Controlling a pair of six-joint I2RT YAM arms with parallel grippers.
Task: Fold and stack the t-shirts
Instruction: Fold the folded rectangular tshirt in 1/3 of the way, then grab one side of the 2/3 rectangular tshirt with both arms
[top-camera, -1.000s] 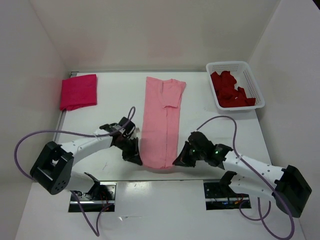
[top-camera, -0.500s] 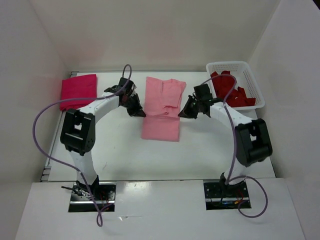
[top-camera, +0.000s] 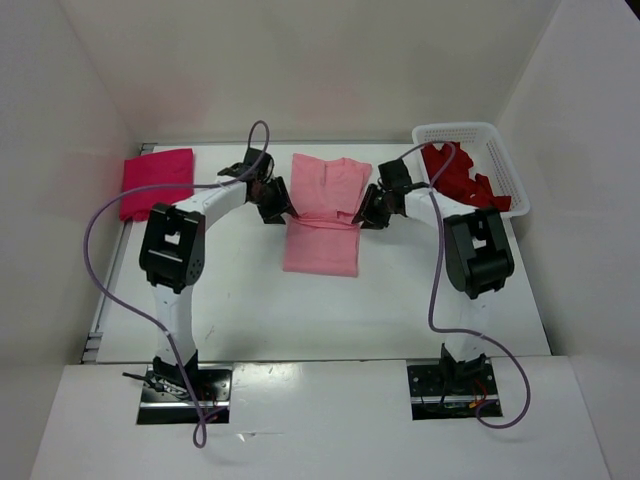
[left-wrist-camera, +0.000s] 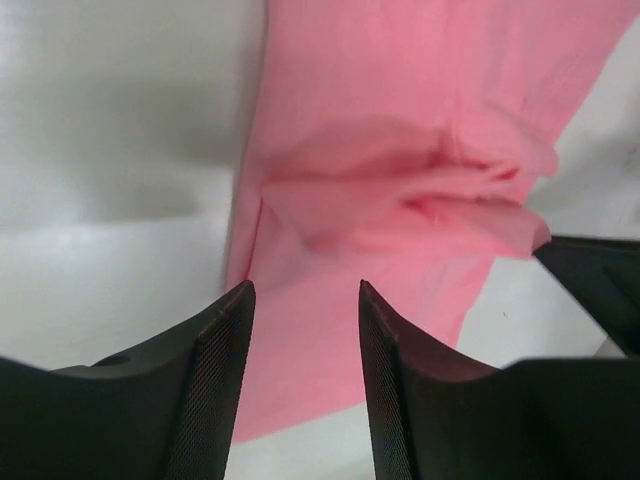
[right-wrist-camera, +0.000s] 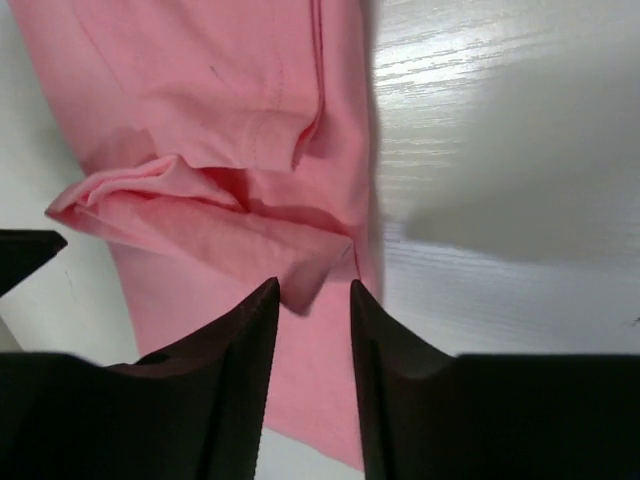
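The light pink t-shirt (top-camera: 322, 225) lies mid-tabletop (top-camera: 220, 300), doubled over with a rumpled fold across it. The left gripper (top-camera: 272, 202) and right gripper (top-camera: 371, 211) sit at its 2 side edges, jaws apart, holding nothing. The magenta t-shirt (top-camera: 157, 183) lies folded at far left; the dark red t-shirt (top-camera: 460, 178) fills the basket (top-camera: 507, 160).

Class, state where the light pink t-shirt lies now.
In the top view, the light pink t-shirt lies centrally, between the left claw and the right claw.
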